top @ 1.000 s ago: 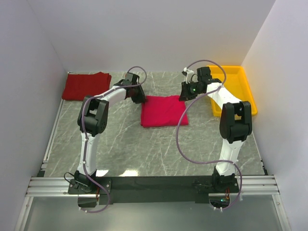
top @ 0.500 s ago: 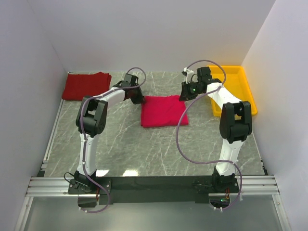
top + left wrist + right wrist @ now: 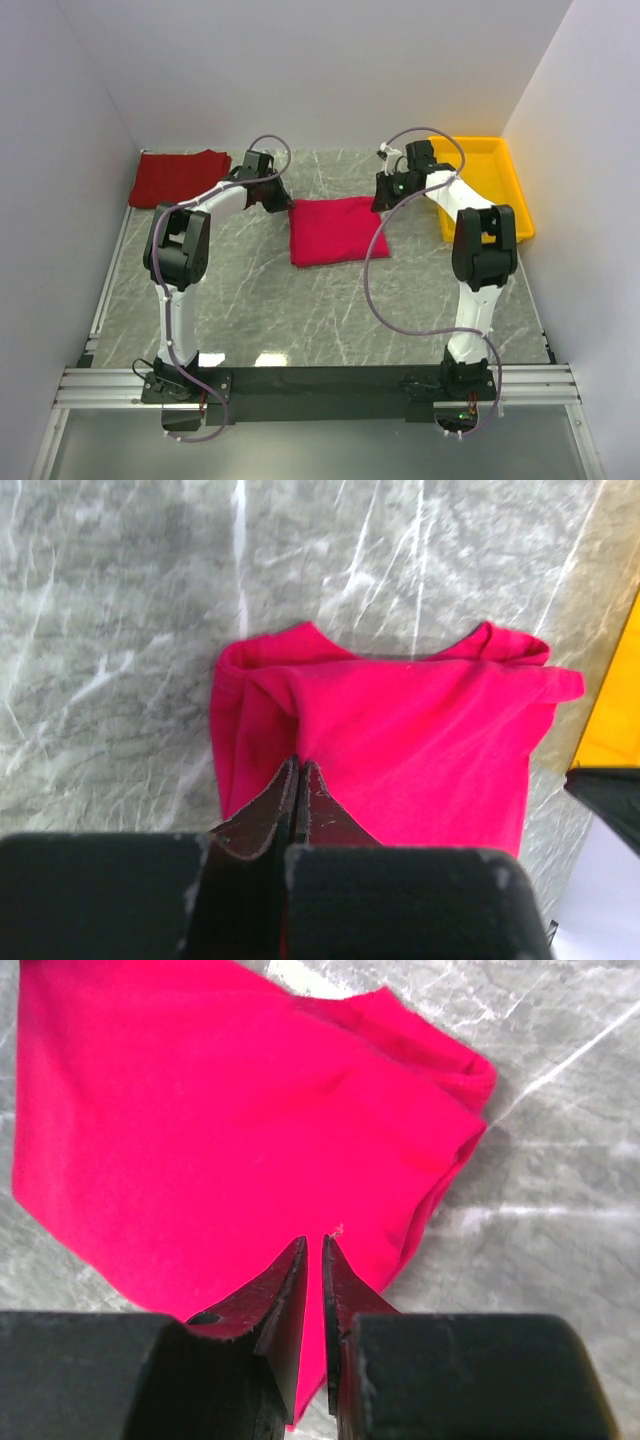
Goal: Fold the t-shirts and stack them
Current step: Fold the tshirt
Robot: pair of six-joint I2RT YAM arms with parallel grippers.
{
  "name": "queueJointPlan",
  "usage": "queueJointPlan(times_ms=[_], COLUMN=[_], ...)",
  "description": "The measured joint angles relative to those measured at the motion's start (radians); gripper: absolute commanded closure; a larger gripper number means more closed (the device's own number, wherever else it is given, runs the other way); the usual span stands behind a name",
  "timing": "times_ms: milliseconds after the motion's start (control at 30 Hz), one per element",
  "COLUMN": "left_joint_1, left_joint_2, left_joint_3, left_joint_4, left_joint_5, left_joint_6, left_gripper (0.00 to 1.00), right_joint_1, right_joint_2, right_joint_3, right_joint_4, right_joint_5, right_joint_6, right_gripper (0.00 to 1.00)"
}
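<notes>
- The bright crimson folded cloth t-shirt lies mid-table on the grey marbled tabletop; the darker red folded cloth t-shirt sits at its far left corner.
- The left gripper has its jaws pressed together over the crimson shirt's edge.
- The right gripper shows only a narrow slit, above the opposite edge.

The left arm and right arm share white links and bulky black joints, each trailed by a loose mauve-grey cable. Black bases bolt to a silver rail. A green light glows near the right wrist. The left tool and right tool have matt black, wedge-shaped fingers with pale scuffed edges.
</notes>
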Motion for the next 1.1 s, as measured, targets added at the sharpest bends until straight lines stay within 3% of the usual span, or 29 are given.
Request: queueJointPlan(times_ms=[300,867,900,933,1033,1100], left_joint_1=[0.004,0.022,0.023,0.023,0.023,0.023], left_joint_2=[0.0,-0.004,-0.004,-0.004,-0.004,-0.005], left_joint_3=[-0.026,-0.074,-0.074,-0.074,-0.074,-0.074], left_joint_4=[0.016,0.058,0.06,0.064,0.075,0.084], left_joint_5=[0.016,0.024,0.026,0.029,0.032,0.035], left_joint_6=[-0.01,-0.038,-0.04,-0.045,-0.053,-0.055], left_gripper=[0.99,0.99,0.98,0.88,0.7,0.64], right_joint_1=[0.0,-0.047,-0.053,-0.058,-0.071,-0.077], right_joint_2=[0.161,0.297,0.297,0.297,0.294,0.284], right_joint_3=[0.156,0.367,0.367,0.367,0.363,0.347], right_joint_4=[-0.023,-0.043,-0.044,-0.046,-0.044,-0.038], right_joint_5=[-0.031,0.167,0.172,0.176,0.174,0.16], right_joint_6=[0.096,0.286,0.286,0.286,0.28,0.267], right_gripper=[0.89,0.94,0.95,0.95,0.95,0.94])
